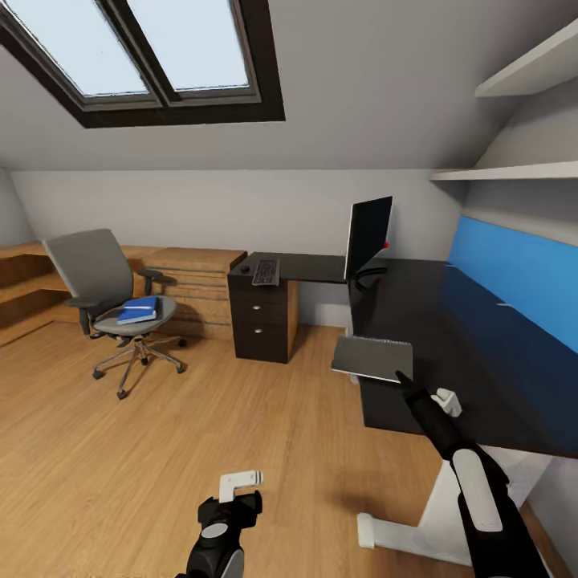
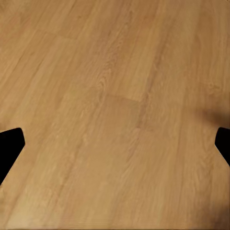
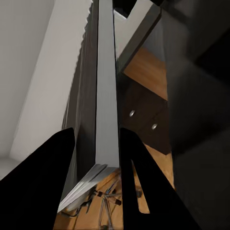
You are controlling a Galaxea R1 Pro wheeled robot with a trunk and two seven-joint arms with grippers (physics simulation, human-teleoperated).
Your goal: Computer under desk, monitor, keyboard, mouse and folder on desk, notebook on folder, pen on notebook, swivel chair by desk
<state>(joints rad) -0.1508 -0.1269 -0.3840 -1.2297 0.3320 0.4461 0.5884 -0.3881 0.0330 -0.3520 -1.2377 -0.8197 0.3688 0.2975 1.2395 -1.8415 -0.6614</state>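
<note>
My right gripper (image 1: 402,377) is shut on a thin grey notebook (image 1: 372,358), held level over the near corner of the glossy black desk (image 1: 466,337). In the right wrist view the black fingers (image 3: 48,182) clamp the notebook (image 3: 106,96) edge-on. The keyboard (image 1: 265,271) and a small dark mouse (image 1: 245,269) lie on the desk's far wing, and the monitor (image 1: 368,235) stands at the corner. The blue folder (image 1: 138,310) rests on the grey swivel chair (image 1: 112,297), out on the floor to the left. My left gripper (image 1: 231,504) hangs open above the wood floor (image 2: 115,96). Computer and pen are out of view.
Dark drawers (image 1: 261,321) stand under the desk's far end, and a low light-wood cabinet (image 1: 193,281) runs along the back wall. A blue back panel (image 1: 522,281) and wall shelves (image 1: 514,172) line the right side. Wood floor (image 1: 201,417) stretches between me and the chair.
</note>
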